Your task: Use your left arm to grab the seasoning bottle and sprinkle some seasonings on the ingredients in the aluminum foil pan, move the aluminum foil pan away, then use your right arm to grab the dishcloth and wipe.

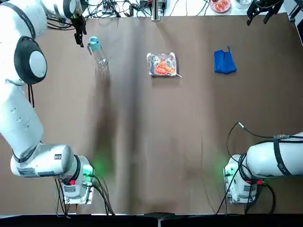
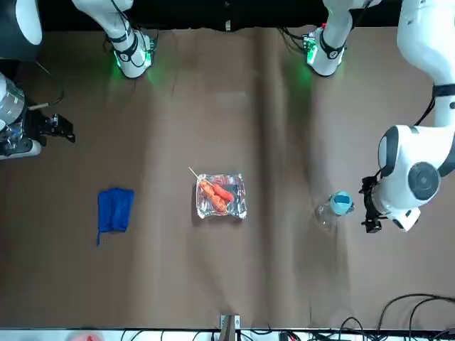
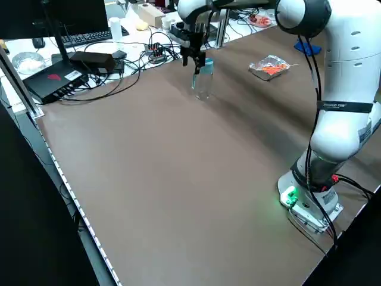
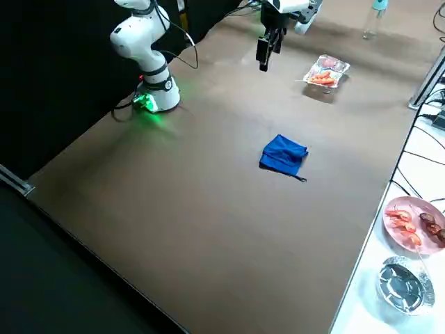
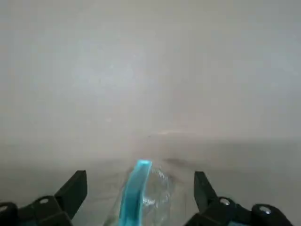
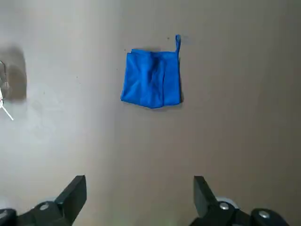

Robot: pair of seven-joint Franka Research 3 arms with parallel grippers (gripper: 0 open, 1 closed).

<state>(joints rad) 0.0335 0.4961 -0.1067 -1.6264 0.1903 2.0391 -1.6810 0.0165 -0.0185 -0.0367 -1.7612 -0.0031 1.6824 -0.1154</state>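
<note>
Left wrist view, left jaws (image 5: 141, 195): apart, one each side of the seasoning bottle (image 5: 154, 195), with nothing clamped between them as far as I can tell; contact is hard to judge here, since the clear plastic fades into the desk.

Bottle: upright on the desk (image 3: 149, 155), light-blue cap (image 3: 208, 66) on top, just beside the left gripper at the robot's far left.

Left arm (image 1: 21, 111): reaching forward along its own side, wrist low at bottle height.

Step in hand: lining up the grasp on the bottle, by my reading; no sprinkling done.

Next move: settle the bottle squarely between the jaws, close gently, then lift clear before swinging toward the pan. Closing off-centre could tip it.

Aluminum foil pan (image 1: 162, 65): near the middle of the far part of the desk, well apart from the bottle, toward the robot's right of it.

Ingredients (image 1: 164, 69): orange-red pieces inside the pan, a thin stick (image 2: 193, 172) poking past the rim; a low pass could catch it.

Dishcloth (image 6: 151, 78): bunched on the desk, right of the pan.

Right jaws (image 6: 141, 200): apart, empty, above the desk on the far right side, waiting for the wiping step.
</note>
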